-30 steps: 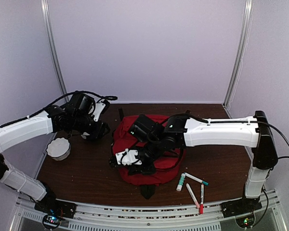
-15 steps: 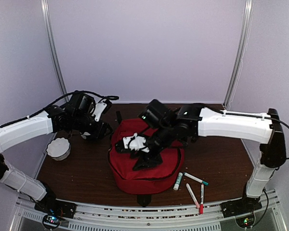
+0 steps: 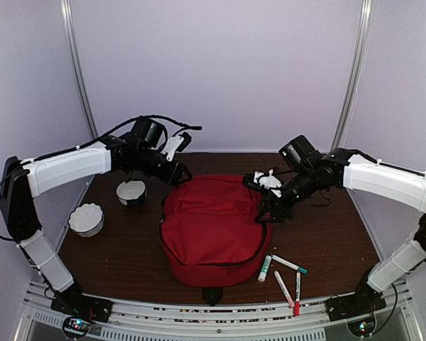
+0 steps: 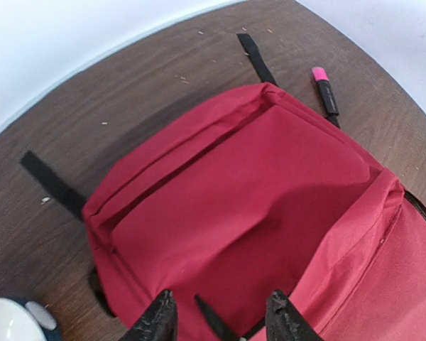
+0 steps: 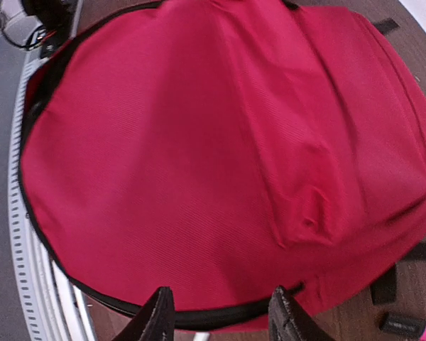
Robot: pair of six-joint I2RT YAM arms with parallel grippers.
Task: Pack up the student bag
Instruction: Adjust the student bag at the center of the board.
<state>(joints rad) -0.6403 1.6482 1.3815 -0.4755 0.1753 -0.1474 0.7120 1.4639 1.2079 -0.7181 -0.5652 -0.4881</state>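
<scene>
A large red fabric backpack (image 3: pixel 213 231) is seen lying flat in the middle of a dark brown wooden table (image 3: pixel 326 234), its black zip trim curving along the near edge. It is the biggest thing on the table, and it is flanked by both arms at its far end.

The left claw (image 4: pixel 220 323) is held above the far left part of the backpack. Its two black fingers (image 4: pixel 160 323) are set moderately apart, and nothing is gripped between them; only red fabric and a thin black strip are seen in the gap below. Two black straps (image 4: pixel 53 185) are spread out on the table beyond the backpack's far edge.

The right claw (image 5: pixel 220 316) is placed over the right side of the backpack, by its edge. Its fingers (image 5: pixel 156 316) are likewise parted at a middling width, and nothing is held.

A pink-capped black highlighter (image 4: pixel 324 89) is found on the table just beside the backpack's far right corner. White marker pens with coloured caps (image 3: pixel 266 268) are scattered near the backpack's near right edge. A white scalloped bowl (image 3: pixel 86 218) is set well to the left of the backpack, and a small round white and dark container (image 3: pixel 131 192) lies between that bowl and the backpack, under the left arm.
</scene>
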